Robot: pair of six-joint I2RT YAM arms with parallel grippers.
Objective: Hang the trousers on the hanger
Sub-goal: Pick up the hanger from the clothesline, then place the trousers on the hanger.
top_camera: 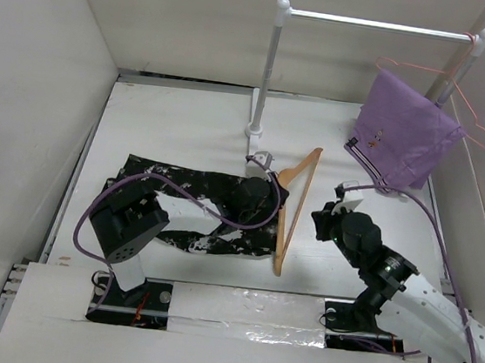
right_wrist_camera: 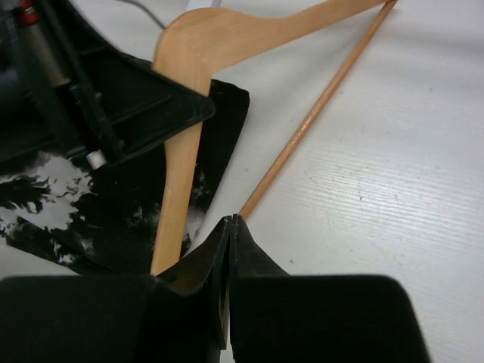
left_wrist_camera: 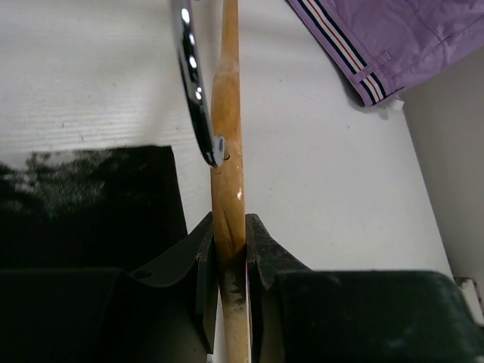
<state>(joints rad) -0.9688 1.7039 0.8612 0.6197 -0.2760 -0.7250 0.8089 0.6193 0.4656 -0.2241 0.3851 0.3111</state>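
My left tool [left_wrist_camera: 231, 249] clamps the hanger [left_wrist_camera: 227, 174] at the right end of the trousers [top_camera: 182, 177], nothing draped yet; my right tool [right_wrist_camera: 231, 223] is clenched empty.

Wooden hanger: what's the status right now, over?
Left pincer shut on hanger. Right pincer shut, tip short of crossbar. Trousers lying loose, edge under hanger, not yet on it. Purple cloth hangs well clear.
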